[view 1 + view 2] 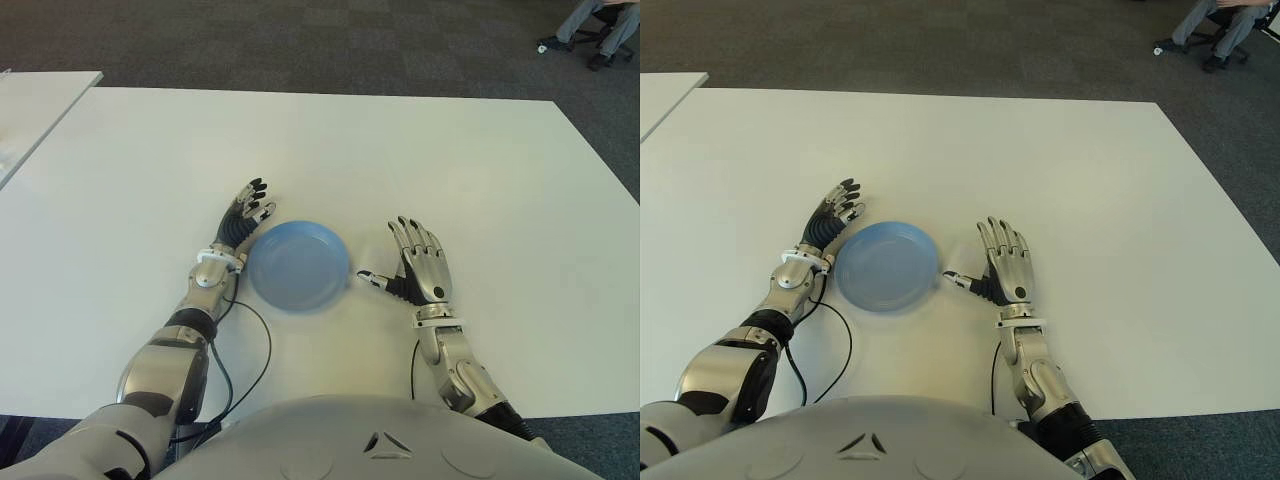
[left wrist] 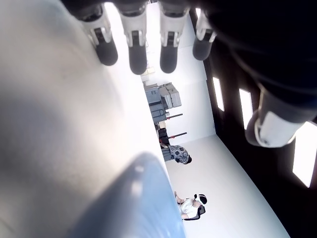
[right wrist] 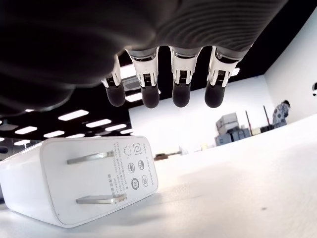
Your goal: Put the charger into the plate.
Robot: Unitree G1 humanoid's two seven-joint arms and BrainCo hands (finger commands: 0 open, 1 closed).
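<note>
A white charger with two metal prongs lies on its side on the table, by my right hand's thumb. The eye views show it faintly; my right hand is beside that spot, palm down, just right of the blue plate. Its fingers are spread and hold nothing. The plate is shallow, round and has nothing in it. My left hand shows at the plate's upper left edge with straight, relaxed fingers and holds nothing.
The white table stretches wide on all sides of the plate. A black cable loops from my left forearm near the front edge. A second table stands at far left. A person's legs show far back right.
</note>
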